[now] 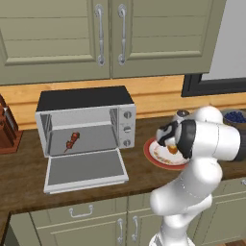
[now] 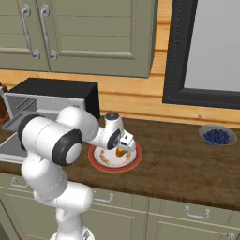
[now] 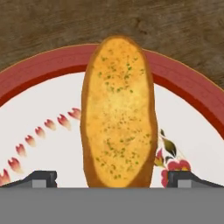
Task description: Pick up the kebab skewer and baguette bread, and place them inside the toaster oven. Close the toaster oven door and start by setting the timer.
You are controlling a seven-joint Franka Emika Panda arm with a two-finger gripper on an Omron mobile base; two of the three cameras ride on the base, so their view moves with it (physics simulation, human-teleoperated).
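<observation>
Gripper [image 3: 112,181] spread fully wide over the plate [image 3: 39,100], one fingertip either side of the baguette bread [image 3: 117,111], nothing clamped. Golden-orange crust flecked with green, oblong, lying flat mid-plate about midway between the counter's [image 2: 187,164] front edge and the wall; long axis runs straight away from the hand toward the plate's far rim. Kebab skewer [image 1: 72,141] lying slantwise inside the toaster oven [image 1: 84,120], door [image 1: 85,170] dropped open.

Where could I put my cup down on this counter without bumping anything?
Between the red-rimmed plate and the blueberry bowl the counter lies bare. It is crowded around the plate, where the gripper hangs over the baguette bread, and by the toaster oven's dropped door.
</observation>
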